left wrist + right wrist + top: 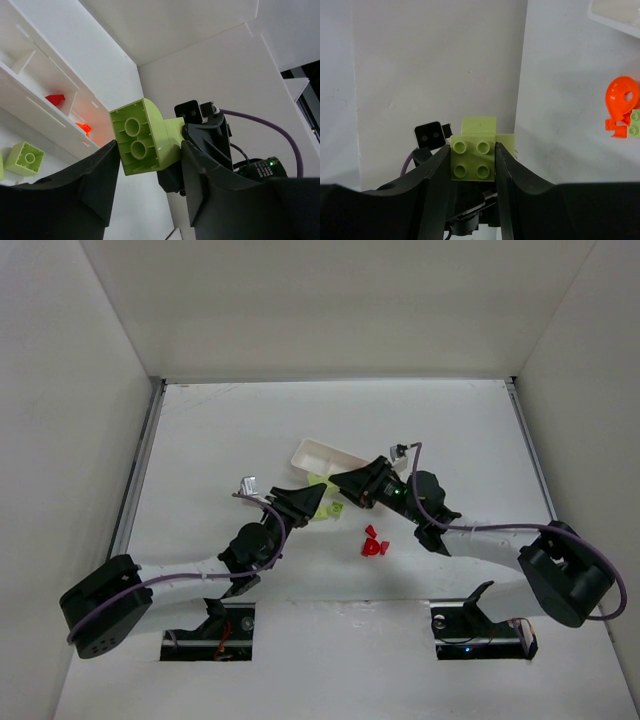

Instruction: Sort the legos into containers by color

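Two joined pale yellow-green legos hang above the table between my grippers. My left gripper is closing on the rounded-end block, which sits at its fingertips. My right gripper is shut on the studded square block, held between its fingers. The white tray lies just behind; the right arm hides part of it. In the left wrist view the tray holds a red piece and an orange piece in separate compartments.
Small red legos lie on the table in front of the right gripper. A loose yellow-green block lies near the left gripper, also seen in the left wrist view. An orange rounded piece lies by a small green one.
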### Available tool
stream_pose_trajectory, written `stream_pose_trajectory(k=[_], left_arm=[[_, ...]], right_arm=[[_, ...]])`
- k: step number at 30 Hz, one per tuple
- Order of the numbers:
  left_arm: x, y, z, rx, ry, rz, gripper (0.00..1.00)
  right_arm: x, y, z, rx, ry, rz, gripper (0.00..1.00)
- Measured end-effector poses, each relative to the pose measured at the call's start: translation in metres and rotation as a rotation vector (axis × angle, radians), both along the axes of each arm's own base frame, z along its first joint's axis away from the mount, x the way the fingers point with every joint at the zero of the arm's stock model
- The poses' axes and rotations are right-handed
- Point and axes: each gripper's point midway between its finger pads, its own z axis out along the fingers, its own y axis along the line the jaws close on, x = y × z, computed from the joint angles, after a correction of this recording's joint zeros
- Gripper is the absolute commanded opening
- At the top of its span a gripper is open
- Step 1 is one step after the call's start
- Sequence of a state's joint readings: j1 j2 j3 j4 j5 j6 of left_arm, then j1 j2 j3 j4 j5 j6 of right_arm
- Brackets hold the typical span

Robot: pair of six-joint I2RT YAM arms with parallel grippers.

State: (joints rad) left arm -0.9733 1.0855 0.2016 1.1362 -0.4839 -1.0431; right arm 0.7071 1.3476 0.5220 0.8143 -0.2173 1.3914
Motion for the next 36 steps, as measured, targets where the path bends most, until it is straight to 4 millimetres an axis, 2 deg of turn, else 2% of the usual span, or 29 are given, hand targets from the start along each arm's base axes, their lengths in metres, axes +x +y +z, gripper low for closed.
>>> stream_pose_trajectory(k=[5, 10, 18, 24, 28, 32, 36], left_arm=[[0.002, 0.002, 0.005, -0.027, -0.005, 0.015, 0.21], [0.001, 0.002, 0.009, -0.035, -0.013, 0.005, 0.1], [-0.01, 0.006, 0.024, -0.061, -0.05, -0.034, 0.09], [-0.007, 0.023, 0.038, -0.094, -0.087, 0.008, 0.09], [-0.006, 0.031, 0.037, -0.091, -0.09, 0.025, 0.09], [-0.003, 0.042, 0.03, -0.062, -0.081, 0.052, 0.1], [0.0, 0.054, 0.028, -0.025, -0.084, 0.084, 0.1]], right_arm=[[0.001, 0.0, 0.003, 0.018, -0.01, -0.005, 0.24], [0.0, -0.004, 0.004, 0.04, -0.016, -0.006, 0.24], [-0.009, -0.011, 0.016, 0.066, -0.052, 0.031, 0.25], [0.004, -0.019, 0.007, 0.038, -0.034, -0.012, 0.25], [0.008, -0.017, -0.003, 0.008, -0.025, -0.013, 0.25], [0.029, -0.006, -0.019, -0.077, -0.01, -0.019, 0.24], [0.066, 0.01, -0.033, -0.209, -0.024, -0.055, 0.24]])
